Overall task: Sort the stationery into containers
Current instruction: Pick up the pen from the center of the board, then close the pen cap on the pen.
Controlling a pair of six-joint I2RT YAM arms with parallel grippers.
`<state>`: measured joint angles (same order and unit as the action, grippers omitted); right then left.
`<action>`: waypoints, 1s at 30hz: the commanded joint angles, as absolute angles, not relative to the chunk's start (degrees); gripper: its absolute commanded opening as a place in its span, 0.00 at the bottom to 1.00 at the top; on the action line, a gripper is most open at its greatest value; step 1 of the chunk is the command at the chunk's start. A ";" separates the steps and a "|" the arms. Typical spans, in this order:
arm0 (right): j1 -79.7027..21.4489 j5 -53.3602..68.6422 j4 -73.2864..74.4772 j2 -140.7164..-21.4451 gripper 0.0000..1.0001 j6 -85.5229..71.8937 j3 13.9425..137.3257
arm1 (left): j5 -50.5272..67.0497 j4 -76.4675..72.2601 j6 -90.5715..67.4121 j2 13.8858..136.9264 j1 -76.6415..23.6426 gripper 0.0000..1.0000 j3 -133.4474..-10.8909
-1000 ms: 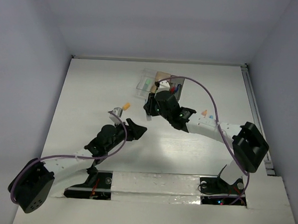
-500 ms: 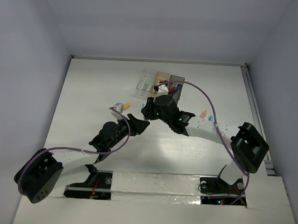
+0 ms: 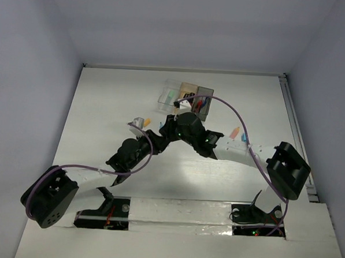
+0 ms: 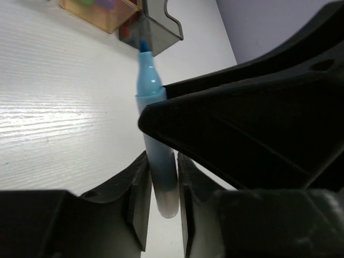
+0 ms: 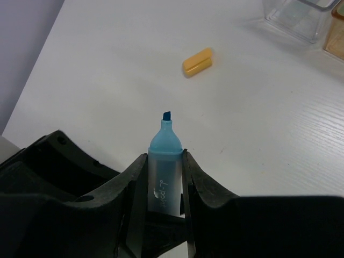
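Light-blue marker [image 5: 164, 174] clamped in right end effector [image 5: 163, 160]; left end effector [image 4: 162, 161] pressed closed around same marker.

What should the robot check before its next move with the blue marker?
1. Right gripper shut on the blue marker: ok.
2. Left gripper pressed on both sides of it: ok.
3. Left grip firm enough for the right one to let go: cannot tell.
4. Dark grey box in sight beyond the marker's tip: ok.
5. Orange piece put away: not ok, it lies loose on the table.
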<state>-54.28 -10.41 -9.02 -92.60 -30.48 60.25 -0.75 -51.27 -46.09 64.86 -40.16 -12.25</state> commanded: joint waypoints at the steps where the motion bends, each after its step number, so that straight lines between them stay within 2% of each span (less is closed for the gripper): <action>1: -55.28 -9.76 -11.95 -91.06 0.01 -30.85 61.35 | -2.02 -55.02 -44.56 64.25 -40.52 0.17 -14.68; 3: -55.28 -9.93 -11.69 -90.79 0.01 -30.76 61.26 | -2.28 -53.45 -43.08 63.81 -40.52 0.04 -15.29; 4: -55.28 -10.28 -11.34 -90.62 0.01 -30.76 61.35 | -2.81 -52.31 -42.54 63.29 -40.52 0.00 -15.64; 9: -55.28 -12.74 -5.55 -90.35 0.02 -31.03 63.02 | -3.16 -49.31 -40.08 60.48 -40.52 0.00 -14.86; 12: -55.28 -12.31 -2.56 -88.52 0.21 -30.15 63.81 | -1.41 -47.91 -38.15 58.98 -40.52 0.00 -14.68; 13: -53.89 -11.35 -1.94 -87.72 0.31 -30.06 63.81 | -0.62 -47.38 -37.19 58.10 -40.52 0.00 -14.68; 16: -51.69 -6.69 -0.71 -83.51 0.47 -29.36 62.85 | 1.56 -44.74 -35.69 56.08 -40.52 0.00 -14.85; 19: -48.96 -3.78 1.48 -78.34 0.54 -28.21 61.09 | 2.98 -40.88 -33.23 53.80 -40.52 0.00 -15.73; 24: -42.82 -4.39 4.21 -69.45 0.54 -27.42 56.17 | 3.87 -35.16 -28.84 50.54 -40.52 0.00 -17.57; 30: -31.49 -14.84 12.11 -61.36 0.42 -28.82 48.00 | 7.64 -38.40 -29.18 50.45 -40.52 0.00 -17.40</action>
